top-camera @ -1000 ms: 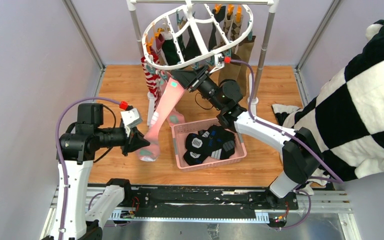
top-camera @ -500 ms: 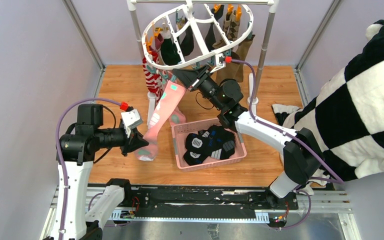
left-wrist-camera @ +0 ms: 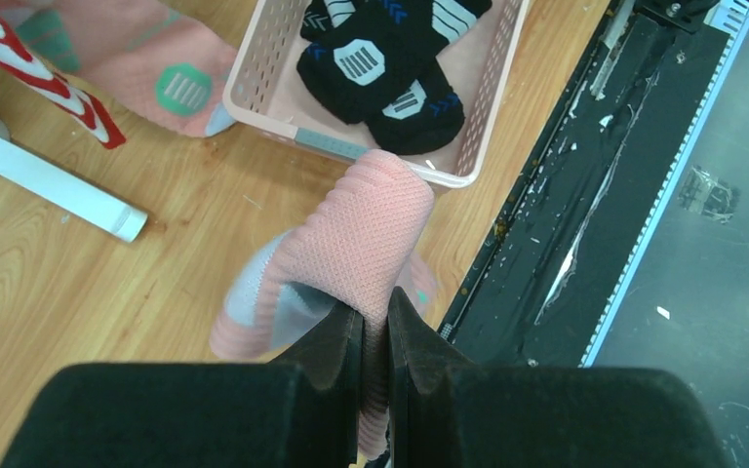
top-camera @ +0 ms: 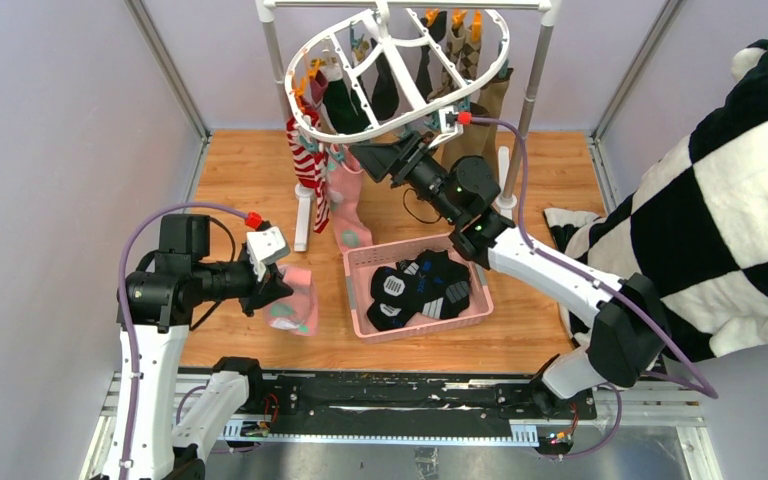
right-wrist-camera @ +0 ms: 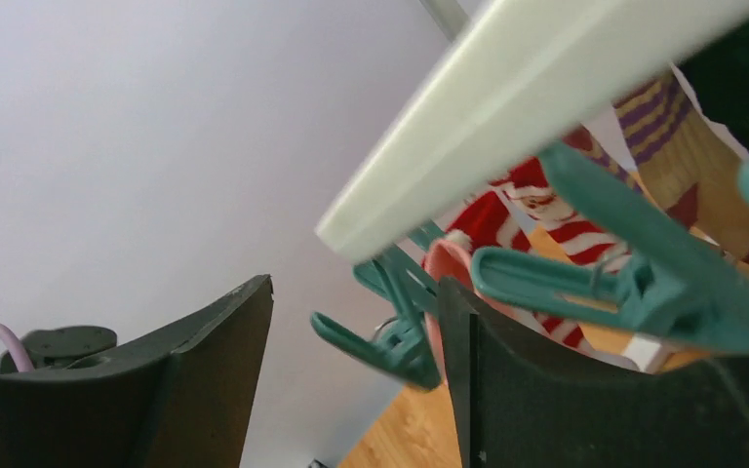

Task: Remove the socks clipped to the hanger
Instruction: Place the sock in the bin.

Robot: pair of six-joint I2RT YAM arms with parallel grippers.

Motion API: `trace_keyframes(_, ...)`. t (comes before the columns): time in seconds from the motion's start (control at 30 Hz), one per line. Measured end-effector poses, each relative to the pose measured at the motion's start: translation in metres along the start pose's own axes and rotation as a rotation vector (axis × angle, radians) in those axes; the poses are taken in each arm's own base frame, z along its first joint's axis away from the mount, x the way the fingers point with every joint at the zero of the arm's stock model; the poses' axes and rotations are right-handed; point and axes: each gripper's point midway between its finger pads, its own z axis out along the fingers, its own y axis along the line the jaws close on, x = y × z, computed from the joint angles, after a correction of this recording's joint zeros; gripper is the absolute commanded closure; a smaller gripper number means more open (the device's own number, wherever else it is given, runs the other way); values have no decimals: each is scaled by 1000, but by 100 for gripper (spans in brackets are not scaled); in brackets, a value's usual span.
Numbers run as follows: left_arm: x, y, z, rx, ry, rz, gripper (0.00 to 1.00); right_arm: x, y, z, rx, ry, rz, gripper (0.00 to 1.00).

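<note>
Top view first: the left gripper (top-camera: 278,290) is clamped on a pink knitted sock (top-camera: 296,303), which droops from the jaws toward the wooden table (top-camera: 250,170), clear of the hanger altogether. Just past those jaws sits the pink slotted plastic basket (top-camera: 422,328) with black patterned socks (top-camera: 420,288) inside. At the back, the right gripper (top-camera: 362,152) noses in under the white plastic oval hanger (top-camera: 372,129), which hangs tilted from the grey metal pole rack (top-camera: 531,85). A red-white striped sock (top-camera: 306,165) and a second pink sock (top-camera: 348,205) dangle just beside its tips. Over to the left wrist: the black fingers (left-wrist-camera: 336,341) pinch the sock tight, fabric bulging out ahead of them, and the basket rim lies right beyond the fold. Let go here and I reckon the sock lands on the wood or drapes over the rim; it wants carrying over the wall first. The rack's white foot (left-wrist-camera: 49,185) lies off to one side of the jaws. Right wrist now: the jaws stand apart, gripping nothing, with a small teal clip (right-wrist-camera: 390,336) in the gap between them and the white frame bar slanting above. A larger teal clip (right-wrist-camera: 634,283) and a beige sock with purple stripes (right-wrist-camera: 668,127) crowd in just outside one jaw. The danger: the frame looks free to swing, so a nudge could knock the clip out of the gap, or the squeeze could catch a neighbouring clip.
</note>
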Motion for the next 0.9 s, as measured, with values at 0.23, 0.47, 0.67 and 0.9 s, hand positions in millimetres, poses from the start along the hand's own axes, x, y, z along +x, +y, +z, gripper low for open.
trace_keyframes(0.23,0,2,1,4,3,8,98,33,-22,-45,79,110,-25,11)
trace_keyframes(0.47,-6,2,0,10,-8,15,98,121,-6,-104,32,331,-50,6)
trace_keyframes(0.67,-18,-3,-4,23,-47,31,97,180,43,-114,-186,425,-59,0)
trace_keyframes(0.9,-25,-6,-8,23,-68,27,97,232,57,-103,-326,477,-75,0)
